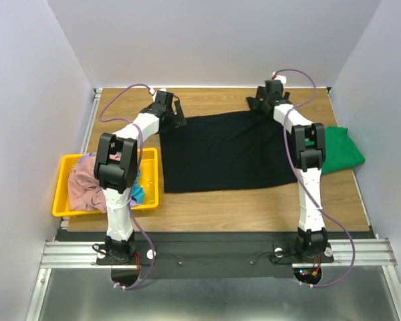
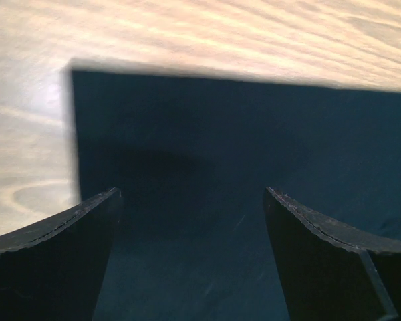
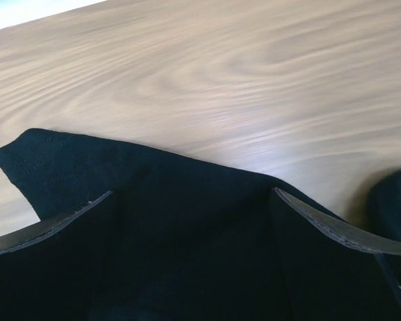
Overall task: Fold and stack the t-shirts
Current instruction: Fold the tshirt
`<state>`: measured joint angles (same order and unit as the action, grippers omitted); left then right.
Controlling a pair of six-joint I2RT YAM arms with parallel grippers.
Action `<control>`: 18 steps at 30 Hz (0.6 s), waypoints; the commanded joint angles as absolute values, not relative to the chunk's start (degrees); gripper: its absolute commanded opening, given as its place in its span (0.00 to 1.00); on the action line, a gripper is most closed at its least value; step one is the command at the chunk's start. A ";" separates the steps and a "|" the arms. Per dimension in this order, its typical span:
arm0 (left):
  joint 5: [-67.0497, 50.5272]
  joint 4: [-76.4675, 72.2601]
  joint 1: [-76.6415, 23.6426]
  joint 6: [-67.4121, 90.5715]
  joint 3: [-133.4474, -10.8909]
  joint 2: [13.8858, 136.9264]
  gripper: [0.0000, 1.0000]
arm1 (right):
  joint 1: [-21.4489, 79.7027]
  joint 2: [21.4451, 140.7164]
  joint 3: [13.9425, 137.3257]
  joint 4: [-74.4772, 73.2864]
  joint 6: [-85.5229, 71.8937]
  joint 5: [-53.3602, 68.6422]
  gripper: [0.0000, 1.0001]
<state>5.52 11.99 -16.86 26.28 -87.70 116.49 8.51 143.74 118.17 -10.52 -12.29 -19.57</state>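
The large black t-shirt (image 1: pixel 220 150) lies spread flat in the middle of the table. My left gripper (image 1: pixel 174 118) is open over its far left corner; in the left wrist view the gripper (image 2: pixel 190 192) has its jaws wide apart above the black cloth (image 2: pixel 207 134). My right gripper (image 1: pixel 261 102) is open over the far right corner; in the right wrist view the gripper (image 3: pixel 192 192) straddles the cloth's edge (image 3: pixel 187 200). A green t-shirt (image 1: pixel 339 150) lies at the right. Dusty-pink (image 1: pixel 85 186) and teal (image 1: pixel 139 194) t-shirts lie in the bin.
The yellow plastic bin (image 1: pixel 150 175) stands at the left edge, beside my left arm. White walls close in the far side and both sides of the wooden table (image 1: pixel 254 207). A metal rail (image 1: pixel 214 253) runs along the near edge.
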 commanded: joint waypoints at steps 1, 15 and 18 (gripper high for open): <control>4.22 10.98 -17.67 23.47 -93.68 118.73 0.99 | 5.89 142.65 117.07 -15.29 -12.75 -22.58 1.00; 9.58 21.00 -15.82 22.58 -120.11 135.15 0.99 | 5.80 147.83 136.04 -13.36 -5.19 -11.17 1.00; 9.58 22.15 -15.73 22.85 -125.93 139.46 0.99 | 5.80 150.99 139.56 -12.84 -3.96 -10.55 1.00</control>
